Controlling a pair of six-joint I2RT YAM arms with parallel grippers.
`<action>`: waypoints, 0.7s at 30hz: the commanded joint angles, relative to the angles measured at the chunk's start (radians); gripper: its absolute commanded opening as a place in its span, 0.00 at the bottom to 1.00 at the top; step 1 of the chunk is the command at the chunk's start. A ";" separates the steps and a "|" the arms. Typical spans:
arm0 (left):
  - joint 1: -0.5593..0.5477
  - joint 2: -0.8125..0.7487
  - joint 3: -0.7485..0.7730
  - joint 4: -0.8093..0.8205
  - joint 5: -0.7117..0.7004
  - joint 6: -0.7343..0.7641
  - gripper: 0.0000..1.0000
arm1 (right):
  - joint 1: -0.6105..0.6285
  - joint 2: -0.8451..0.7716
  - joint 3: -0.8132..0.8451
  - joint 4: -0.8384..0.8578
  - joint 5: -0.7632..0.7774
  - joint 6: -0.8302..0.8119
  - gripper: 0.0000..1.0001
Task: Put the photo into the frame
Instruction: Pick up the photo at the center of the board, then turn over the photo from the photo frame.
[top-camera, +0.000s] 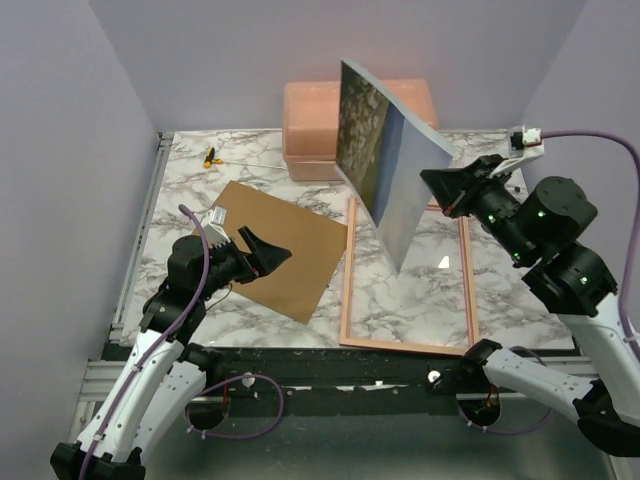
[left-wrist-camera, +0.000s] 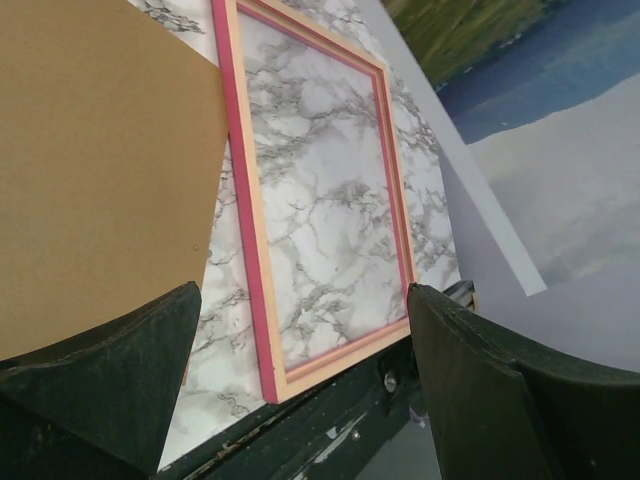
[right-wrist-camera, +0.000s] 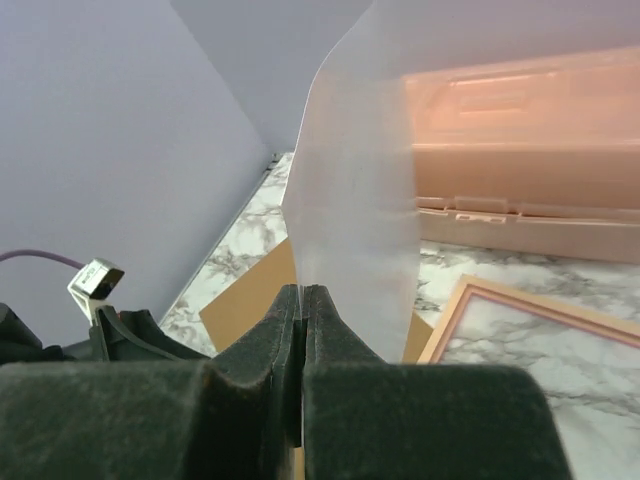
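The photo (top-camera: 385, 160) stands on edge in the air above the frame (top-camera: 347, 270), its meadow-and-sky side facing left. My right gripper (top-camera: 440, 187) is shut on its right edge. In the right wrist view the jaws (right-wrist-camera: 302, 292) pinch the photo's (right-wrist-camera: 360, 200) white back. The frame (left-wrist-camera: 250, 230) lies flat on the marble table with its pane showing the tabletop. My left gripper (top-camera: 272, 258) hovers open over the brown backing board (top-camera: 270, 245), nothing between its fingers (left-wrist-camera: 130, 370). The photo (left-wrist-camera: 540, 110) shows at the upper right of the left wrist view.
A salmon-pink lidded box (top-camera: 310, 120) stands at the back behind the photo. A small yellow and black object (top-camera: 211, 157) lies at the back left. The brown board (left-wrist-camera: 100, 170) lies just left of the frame. The table's dark front rail (top-camera: 330, 365) runs below the frame.
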 joint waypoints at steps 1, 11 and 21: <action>-0.001 0.028 0.030 0.049 0.083 -0.041 0.86 | 0.006 0.029 0.064 -0.271 0.040 -0.114 0.00; -0.001 0.051 -0.021 0.052 0.107 -0.084 0.86 | 0.023 0.130 -0.100 -0.318 -0.139 -0.168 0.00; 0.000 0.065 -0.089 0.112 0.112 -0.171 0.86 | 0.156 0.186 -0.315 -0.087 -0.367 -0.078 0.01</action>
